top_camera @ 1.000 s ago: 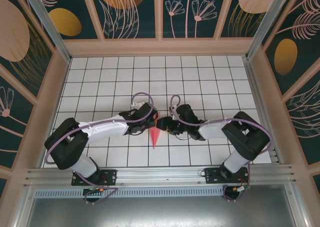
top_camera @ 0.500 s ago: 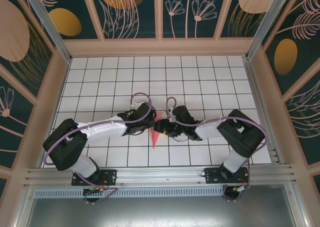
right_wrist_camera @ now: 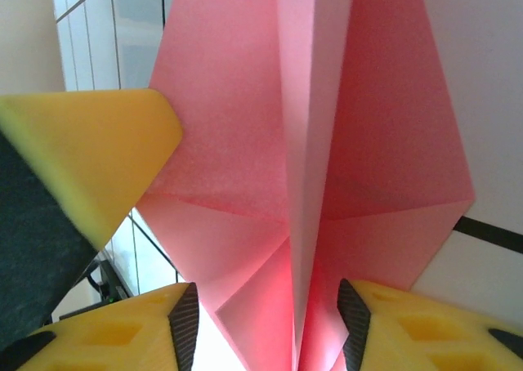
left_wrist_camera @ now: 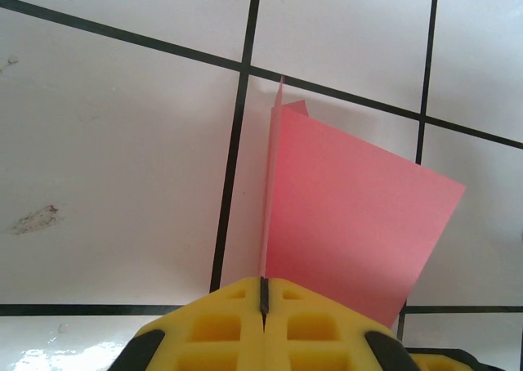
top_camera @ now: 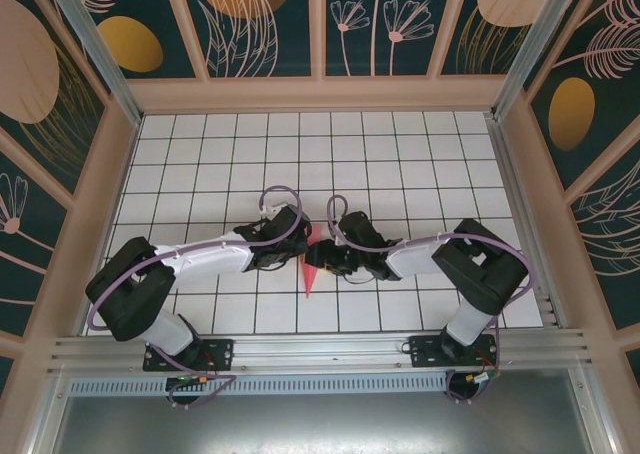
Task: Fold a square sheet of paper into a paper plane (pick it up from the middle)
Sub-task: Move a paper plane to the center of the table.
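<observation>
The pink-red square sheet of paper is folded into a slim pointed paper plane (top_camera: 310, 274), its tip toward the near edge of the table. My left gripper (top_camera: 297, 244) is shut on the plane's upright centre fold; in the left wrist view the yellow fingertips (left_wrist_camera: 245, 297) pinch the thin edge, and a wing (left_wrist_camera: 343, 216) spreads to the right. My right gripper (top_camera: 326, 259) faces it from the right. Its jaws (right_wrist_camera: 268, 326) stand open on either side of the plane's (right_wrist_camera: 245, 142) upright centre fold, with the pads apart from the paper.
The white gridded table (top_camera: 400, 164) is boxed in on three sides by tall patterned panels (top_camera: 320, 94). Both arms meet at the table's near middle, forearms almost touching the surface. The left gripper's yellow finger (right_wrist_camera: 90, 158) sits close beside the right jaws.
The right gripper has slid left onto the plane, and its jaws have narrowed a little around the fold. The left gripper has stayed shut on the paper.
</observation>
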